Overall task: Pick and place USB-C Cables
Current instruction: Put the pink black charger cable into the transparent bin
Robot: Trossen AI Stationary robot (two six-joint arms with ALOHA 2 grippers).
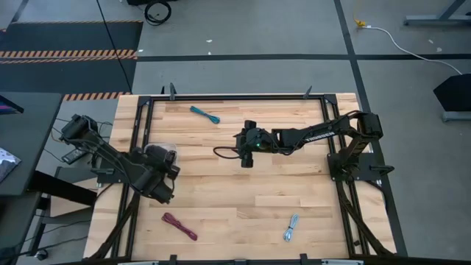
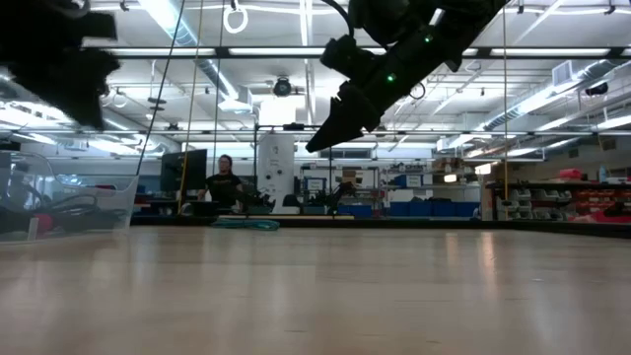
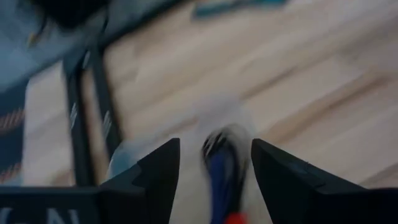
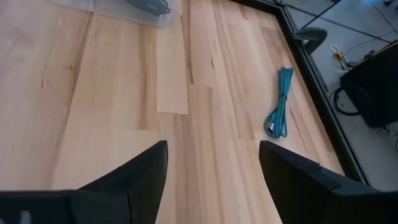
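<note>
My left gripper [image 1: 164,160] hangs open over the small clear tub [image 1: 156,152] near the table's left edge. In the left wrist view a blurred dark blue-black bundle with a red spot [image 3: 222,171] lies in the tub [image 3: 155,149], below the gap between the fingers and apart from them. My right gripper [image 1: 246,156] is open and raised above the table's middle [image 2: 330,133], holding nothing. The teal cable [image 1: 205,114] [image 4: 280,106] lies near the far edge. The maroon cable [image 1: 179,226] and the pale blue-grey cable [image 1: 291,228] lie near the near edge. No purple cable shows.
A dark metal frame [image 1: 143,118] borders the wooden table top [image 1: 243,199]. The tub also shows in the right wrist view [image 4: 118,9] and at the left of the low view [image 2: 59,202]. A person [image 2: 225,182] sits far off in the room behind the table.
</note>
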